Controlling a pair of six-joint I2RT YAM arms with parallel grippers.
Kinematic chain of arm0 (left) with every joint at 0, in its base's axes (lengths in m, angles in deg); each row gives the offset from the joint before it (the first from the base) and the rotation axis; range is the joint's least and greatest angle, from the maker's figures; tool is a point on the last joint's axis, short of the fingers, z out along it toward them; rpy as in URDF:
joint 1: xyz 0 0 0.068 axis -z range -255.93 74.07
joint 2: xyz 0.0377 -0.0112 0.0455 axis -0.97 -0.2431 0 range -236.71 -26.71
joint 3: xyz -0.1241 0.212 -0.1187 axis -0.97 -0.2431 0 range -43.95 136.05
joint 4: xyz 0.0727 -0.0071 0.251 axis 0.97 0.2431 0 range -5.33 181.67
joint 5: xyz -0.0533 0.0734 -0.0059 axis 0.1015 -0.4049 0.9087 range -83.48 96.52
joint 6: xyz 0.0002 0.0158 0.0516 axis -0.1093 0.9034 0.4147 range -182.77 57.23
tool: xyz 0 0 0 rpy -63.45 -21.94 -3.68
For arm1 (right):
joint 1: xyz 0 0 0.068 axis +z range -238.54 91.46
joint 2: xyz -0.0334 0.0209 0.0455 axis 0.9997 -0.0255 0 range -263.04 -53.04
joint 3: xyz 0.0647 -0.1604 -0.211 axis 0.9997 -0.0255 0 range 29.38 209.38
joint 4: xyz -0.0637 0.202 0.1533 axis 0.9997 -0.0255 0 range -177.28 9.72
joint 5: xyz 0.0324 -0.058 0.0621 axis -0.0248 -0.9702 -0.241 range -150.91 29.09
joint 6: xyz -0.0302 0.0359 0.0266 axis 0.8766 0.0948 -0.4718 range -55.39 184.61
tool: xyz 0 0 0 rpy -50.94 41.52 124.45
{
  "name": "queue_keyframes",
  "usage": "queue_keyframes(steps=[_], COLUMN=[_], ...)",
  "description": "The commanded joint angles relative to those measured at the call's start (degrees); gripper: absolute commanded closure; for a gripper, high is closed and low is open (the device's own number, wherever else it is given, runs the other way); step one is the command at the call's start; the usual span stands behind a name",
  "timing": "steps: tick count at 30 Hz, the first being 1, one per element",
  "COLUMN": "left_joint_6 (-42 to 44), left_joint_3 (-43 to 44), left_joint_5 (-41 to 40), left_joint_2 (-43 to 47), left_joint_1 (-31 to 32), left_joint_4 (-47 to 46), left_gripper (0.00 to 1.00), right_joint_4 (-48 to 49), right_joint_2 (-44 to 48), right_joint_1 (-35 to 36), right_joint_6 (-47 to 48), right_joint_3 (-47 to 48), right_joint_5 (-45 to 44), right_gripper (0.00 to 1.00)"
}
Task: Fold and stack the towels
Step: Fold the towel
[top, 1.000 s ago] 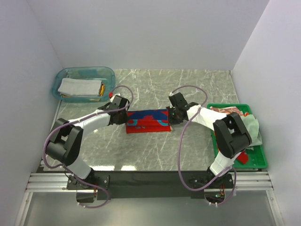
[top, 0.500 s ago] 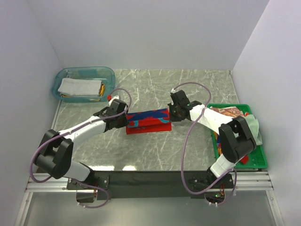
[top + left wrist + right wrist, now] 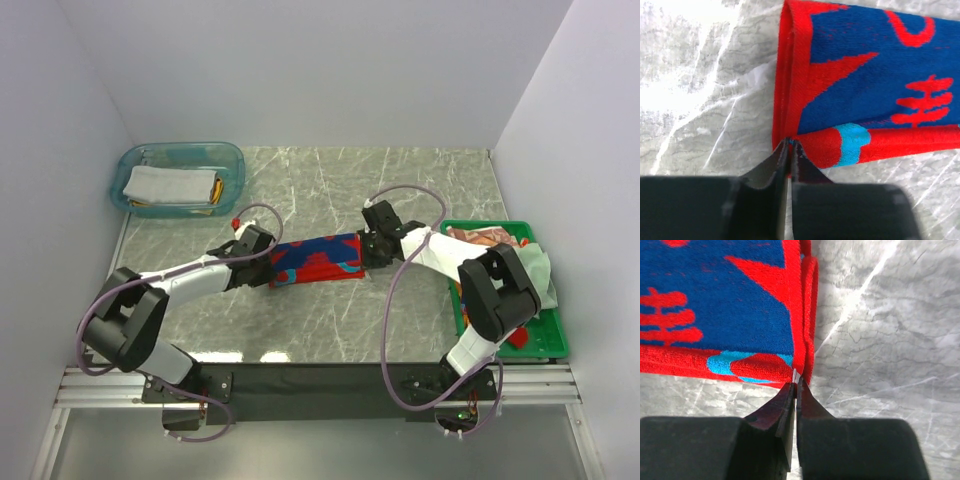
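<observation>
two towel corners pinched, tub overhead only

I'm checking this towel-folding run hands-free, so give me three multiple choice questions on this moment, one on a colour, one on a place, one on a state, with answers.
1. The folded towel on top in the teal tub is: A grey-white; B black; C purple.
2. The red and blue towel lies: A in the tub; B on the table between the two arms; C draped over an arm.
3. The left hand is: A wide open; B shut on a towel corner; C gripping the tub.

Answers:
1 A: pale cloth shows in the tub.
2 B: it rests on the marble, with the right hand at its other end.
3 B: it pinches the red edge at the corner.
</observation>
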Motion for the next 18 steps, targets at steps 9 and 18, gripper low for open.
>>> queue_keyframes(steps=[9,18], left_joint_6=[-0.9,-3.2], left_joint_3=[1.7,8.6], left_joint_5=[-7.6,-4.9], left_joint_2=[7.9,12.0], left_joint_1=[0.6,3.4], left_joint_4=[9.1,10.8], left_gripper=[0.24,0.34], right_joint_4=[-2.9,11.2], right_joint_2=[10.8,21.0], right_joint_1=[-1.5,-0.5], right_joint_6=[0.2,-7.6], right_joint_3=[-2.3,-4.8], right_joint_5=[-3.4,10.5], right_gripper=[0.45,0.62])
